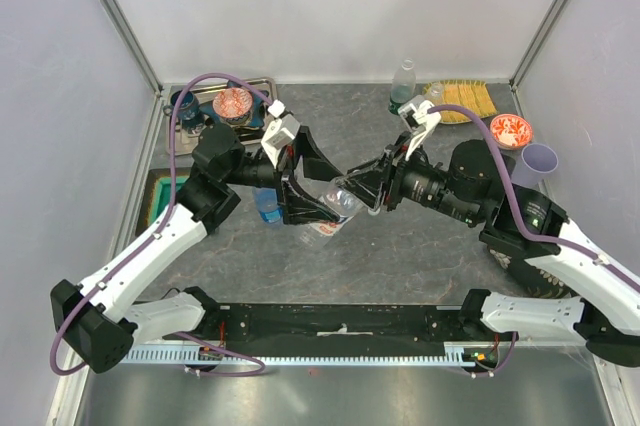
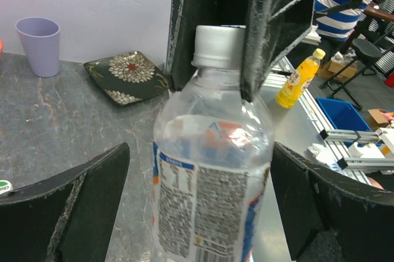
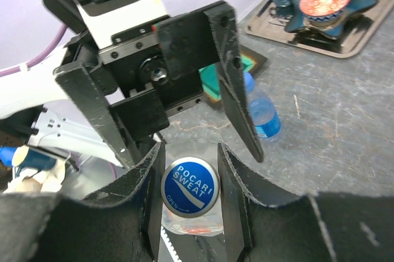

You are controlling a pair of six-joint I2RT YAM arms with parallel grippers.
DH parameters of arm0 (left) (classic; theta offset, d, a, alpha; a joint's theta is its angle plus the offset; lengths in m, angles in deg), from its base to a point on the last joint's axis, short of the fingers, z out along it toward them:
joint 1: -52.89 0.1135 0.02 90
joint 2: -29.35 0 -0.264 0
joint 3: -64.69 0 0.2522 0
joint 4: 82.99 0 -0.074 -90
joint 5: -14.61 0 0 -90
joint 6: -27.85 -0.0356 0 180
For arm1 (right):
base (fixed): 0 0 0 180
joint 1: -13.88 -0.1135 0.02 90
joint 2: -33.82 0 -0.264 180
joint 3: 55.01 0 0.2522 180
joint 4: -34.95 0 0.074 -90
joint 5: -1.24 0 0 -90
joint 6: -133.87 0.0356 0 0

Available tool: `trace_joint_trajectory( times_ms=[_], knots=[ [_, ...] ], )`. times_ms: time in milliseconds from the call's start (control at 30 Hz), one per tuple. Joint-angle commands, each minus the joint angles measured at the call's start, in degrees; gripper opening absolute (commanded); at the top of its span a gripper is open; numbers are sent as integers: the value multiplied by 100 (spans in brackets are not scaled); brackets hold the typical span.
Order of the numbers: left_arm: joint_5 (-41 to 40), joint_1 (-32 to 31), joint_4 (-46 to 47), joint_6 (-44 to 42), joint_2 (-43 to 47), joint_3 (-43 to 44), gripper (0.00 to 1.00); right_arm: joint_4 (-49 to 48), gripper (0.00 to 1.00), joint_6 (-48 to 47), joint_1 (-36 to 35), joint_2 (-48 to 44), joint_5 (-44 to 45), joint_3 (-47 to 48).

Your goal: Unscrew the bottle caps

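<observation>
Closest, the right gripper (image 3: 189, 173) is clamped on the cap (image 3: 190, 189). The clear labelled bottle (image 2: 209, 182) sits inside the left gripper (image 2: 200, 151), whose jaws are spread wide and not touching it. Thin, light plastic probably dents and twists easily, so grip the labelled middle.

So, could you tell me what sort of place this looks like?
Probably a robotics lab test cell: white panel walls enclose a grey table, a left arm and right arm are bolted at its near edge, and an office chair and blue bin stand beyond.
</observation>
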Motion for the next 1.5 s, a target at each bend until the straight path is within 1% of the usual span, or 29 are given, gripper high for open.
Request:
trace_joint_trajectory(
  times_ms=[0, 167, 500, 600, 633, 700, 733, 800, 833, 867, 933, 967, 1000, 1033, 1067, 1133, 1167, 1233, 1267, 1333, 1367, 1433, 1467],
  knots=[
    [352, -3, 94, -15, -87, 17, 100, -489, 0, -263, 18, 34, -635, 253],
    [572, -11, 261, 125, -140, -88, 99, -629, 0, -343, 18, 78, -652, 227],
    [669, -108, 393, 178, -52, -273, 99, -1051, 0, -413, 18, 166, -450, 148],
    [660, -134, 401, 169, -52, -264, 92, -1209, 0, -369, 18, 166, -442, 16],
    [669, -134, 401, 161, -52, -264, 85, -1227, 0, -369, 18, 175, -441, -2],
    [713, -143, 401, 161, -87, -264, 76, -1262, 0, -343, 18, 183, -442, -63],
    [722, -143, 393, 161, -96, -264, 70, -1262, 0, -343, 18, 192, -450, -72],
    [704, -143, 288, 99, -105, -264, 65, -1227, 0, -317, 18, 183, -389, -90],
    [661, -143, 226, -23, -96, -256, 64, -1149, 20, -316, 18, 157, -310, -64],
    [486, -143, -9, -128, -79, -238, 63, -1096, 36, -325, 27, 157, -144, -29],
    [196, -143, -248, -453, 18, -220, 59, -903, 61, -325, 27, 148, 181, 112],
    [-275, -143, -379, -559, 70, -203, 58, -693, 76, -325, 18, 157, 339, 278],
    [-506, -152, -563, -665, 140, -203, 58, -621, 80, -308, 18, 157, 724, 340],
    [-770, -152, -644, -831, 176, -194, 58, -481, 86, -221, 18, 157, 919, 454],
    [-1373, -196, -714, -928, 220, -194, 57, -410, 88, -185, 18, 166, 1130, 516],
    [-1982, -266, -890, -1191, 325, -194, 57, -218, 91, -106, 18, 253, 1640, 691],
    [-2577, -371, -908, -1280, 352, -220, 57, -173, 91, -44, 18, 280, 1763, 727],
    [-3195, -485, -952, -1490, 457, -255, 56, -50, 91, 70, 18, 376, 2149, 797],
    [-3798, -625, -961, -1570, 501, -299, 56, -15, 91, 184, 18, 403, 2238, 815],
    [-4452, -810, -970, -1806, 554, -326, 55, 30, 90, 281, 18, 508, 2353, 842],
    [-4994, -1003, -970, -1895, 589, -343, 54, 30, 89, 351, 27, 535, 2458, 859],
    [-5533, -1214, -987, -2158, 589, -352, 54, 21, 88, 457, 18, 648, 2511, 920],
    [-5962, -1407, -1005, -2238, 563, -343, 54, 21, 88, 466, 18, 701, 2520, 947]
  ],
)
